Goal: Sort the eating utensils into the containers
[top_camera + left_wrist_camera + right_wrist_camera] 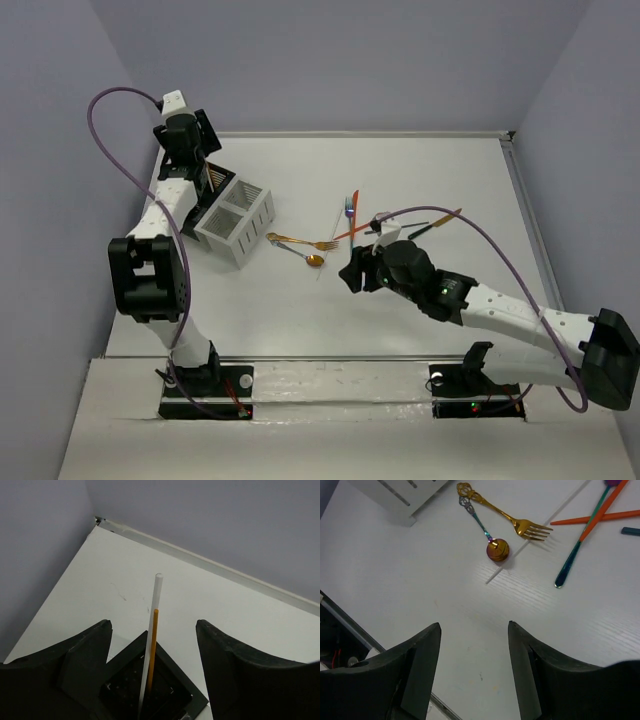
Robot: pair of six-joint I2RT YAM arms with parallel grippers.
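My right fingers (420, 670) are nearest, hanging over a bare stretch of the counter (420, 170) at its near middle. They are spread wide and hold nothing.

Just beyond them lies a small spoon (497, 550) with a round copper-coloured bowl and a thin bluish handle that runs away to the far left. A gold fork (520, 522) lies beside it, tines pointing right, and its ornate handle end touches the spoon's handle end. A thin white stick (560, 510) lies flat on the counter, slanting under the fork's tines and past the spoon's bowl.

To the right of these, a teal-handled utensil (575, 555) crosses orange-red sticks (600, 517) in a loose heap. I cannot tell what kind of utensil the teal one is, as its head is cut off at the frame edge.

To the left of the spoon and fork stands the white caddy (240, 222), set at an angle, with its two compartments showing from above.

Just beyond it, at the far left, my left fingers (85, 660) hover over the black caddy (170, 662), spread wide. Between them a white stick (156, 610) and a shorter orange stick (154, 635) stand upright together in one compartment. Neither finger touches them.
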